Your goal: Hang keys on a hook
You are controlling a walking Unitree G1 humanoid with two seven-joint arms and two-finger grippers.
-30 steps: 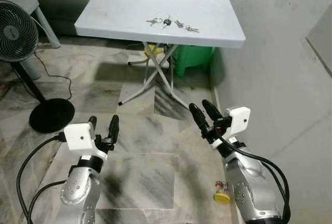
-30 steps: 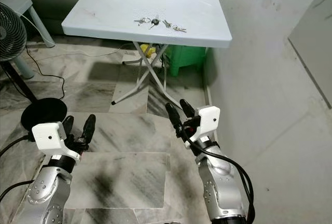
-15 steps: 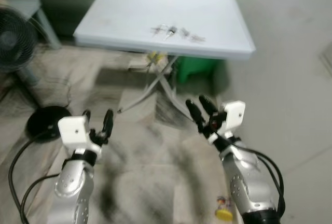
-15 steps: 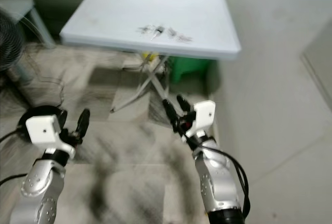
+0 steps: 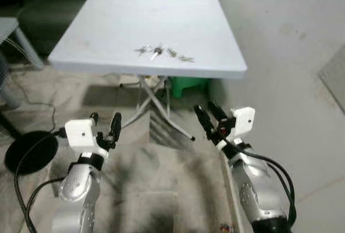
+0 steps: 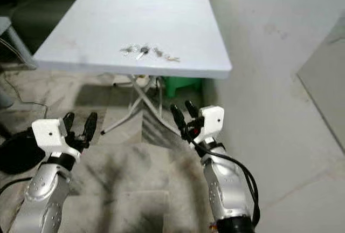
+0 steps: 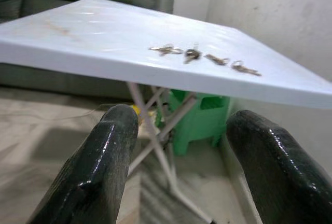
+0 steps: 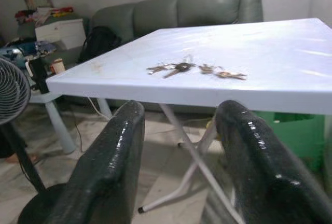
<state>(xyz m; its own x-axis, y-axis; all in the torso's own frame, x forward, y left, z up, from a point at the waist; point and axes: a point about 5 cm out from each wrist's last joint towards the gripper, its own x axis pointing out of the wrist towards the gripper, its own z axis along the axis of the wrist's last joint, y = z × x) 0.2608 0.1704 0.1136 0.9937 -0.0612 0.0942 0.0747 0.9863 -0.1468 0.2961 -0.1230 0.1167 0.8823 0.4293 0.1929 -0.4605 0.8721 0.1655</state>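
Closer now, the white folding surface [image 5: 108, 55] fills more of view; keys [image 5: 161, 53] lie untouched; left hand [image 5: 105, 128] and right hand [image 5: 207, 115] both released, approaching; next, reach the keys.

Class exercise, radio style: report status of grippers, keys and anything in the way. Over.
Left gripper open, empty, short of table. Right gripper open, empty, short of table edge. Metal keys lying on pale blue square folding table, untouched. No obstruction between.

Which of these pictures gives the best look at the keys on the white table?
The right wrist view: the keys lie close and fairly sharp on the table, near its front edge. The left wrist view shows them about as large and a bit blurred. From the head, both eye views show them as a tiny row from above.
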